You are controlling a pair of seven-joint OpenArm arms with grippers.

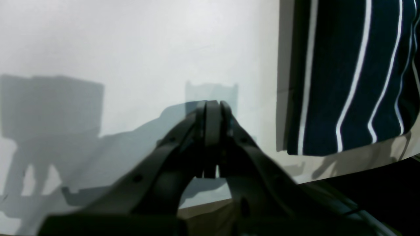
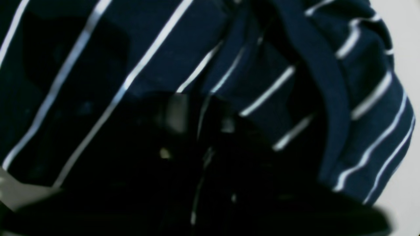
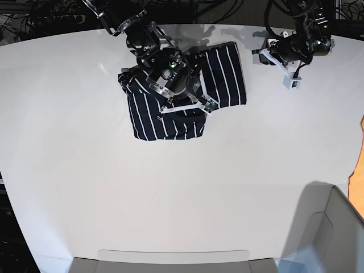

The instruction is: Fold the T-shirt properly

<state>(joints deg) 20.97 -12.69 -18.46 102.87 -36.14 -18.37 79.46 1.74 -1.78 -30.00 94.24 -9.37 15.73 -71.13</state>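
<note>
One T-shirt (image 3: 170, 114), navy with thin white stripes, lies partly folded on the white table (image 3: 170, 193), directly under the right gripper (image 3: 187, 107), which presses into its bunched cloth; whether its jaws are pinching fabric cannot be told from the dark, blurred wrist view. The left gripper (image 1: 211, 108) hovers beside the shirt's edge, jaws together, holding nothing. Two grippers, one garment.

Probably a robotics lab; bare white table (image 3: 170, 187); tangled cables (image 3: 34, 23) behind.

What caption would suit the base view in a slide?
Right gripper works over the partly folded striped T-shirt on the white table; left gripper waits aside, shut.
</note>
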